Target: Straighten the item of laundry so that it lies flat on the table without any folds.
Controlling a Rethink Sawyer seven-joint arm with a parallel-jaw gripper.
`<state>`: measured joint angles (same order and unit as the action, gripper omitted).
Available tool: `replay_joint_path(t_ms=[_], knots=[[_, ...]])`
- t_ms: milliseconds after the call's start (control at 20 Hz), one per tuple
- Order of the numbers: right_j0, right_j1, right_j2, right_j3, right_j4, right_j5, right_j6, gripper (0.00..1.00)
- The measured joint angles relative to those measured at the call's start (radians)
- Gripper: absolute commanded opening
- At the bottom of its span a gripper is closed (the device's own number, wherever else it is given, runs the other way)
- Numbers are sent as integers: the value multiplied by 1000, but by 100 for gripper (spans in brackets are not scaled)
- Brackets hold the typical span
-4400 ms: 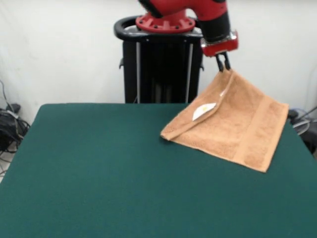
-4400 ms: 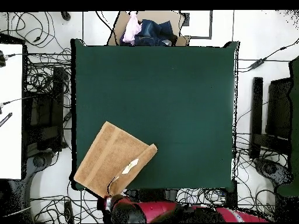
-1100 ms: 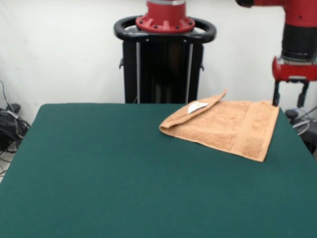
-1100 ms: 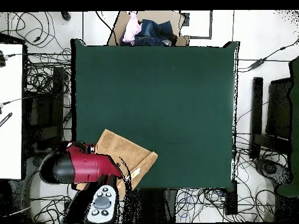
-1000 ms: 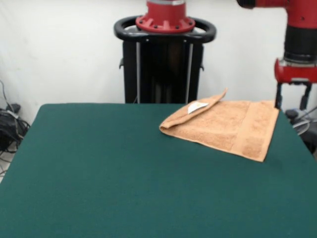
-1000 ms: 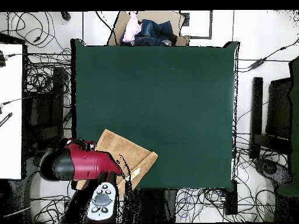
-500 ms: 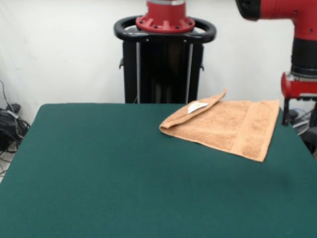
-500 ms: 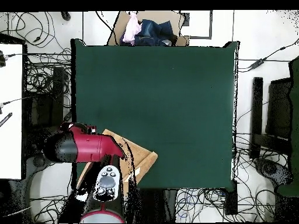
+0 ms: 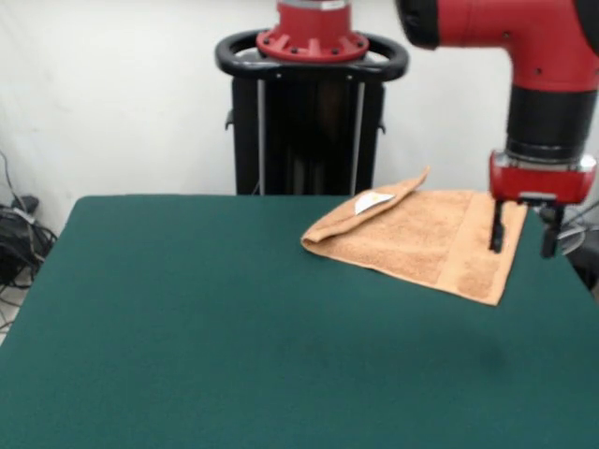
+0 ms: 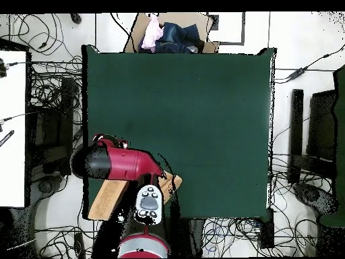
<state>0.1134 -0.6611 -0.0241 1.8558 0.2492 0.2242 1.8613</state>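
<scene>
Towel point(image 9: 426, 243) at table's point(image 9: 234, 327) far right corner in front view, near pedestal point(image 9: 312, 103); left portion folded over, white label point(image 9: 372, 200) showing on fold. Gripper point(image 9: 520, 241) above towel's right edge, fingers point(image 9: 495, 234) spread apart, holding nothing. Arm point(image 10: 124, 164) hides most of towel overhead.

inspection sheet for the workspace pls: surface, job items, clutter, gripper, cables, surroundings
Surface: dark green table, nothing on it but the towel.
Job's things: peach towel at the table's far right corner in the front view, one corner folded over with the white label showing; not flat yet.
Clutter: nothing seen on the table.
Gripper: gripper open, holding nothing, at the towel's right edge.
Cables: tangled on the floor around the table.
Surroundings: robot pedestal, white wall, box of clothes past the near edge.
</scene>
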Motion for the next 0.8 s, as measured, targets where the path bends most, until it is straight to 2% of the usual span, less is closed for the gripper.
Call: replay_joint_path(t_ms=[400,800], knots=[[-7,43,0,0,-14,-34,0,100],[29,135,0,-1,-13,-176,0,100]])
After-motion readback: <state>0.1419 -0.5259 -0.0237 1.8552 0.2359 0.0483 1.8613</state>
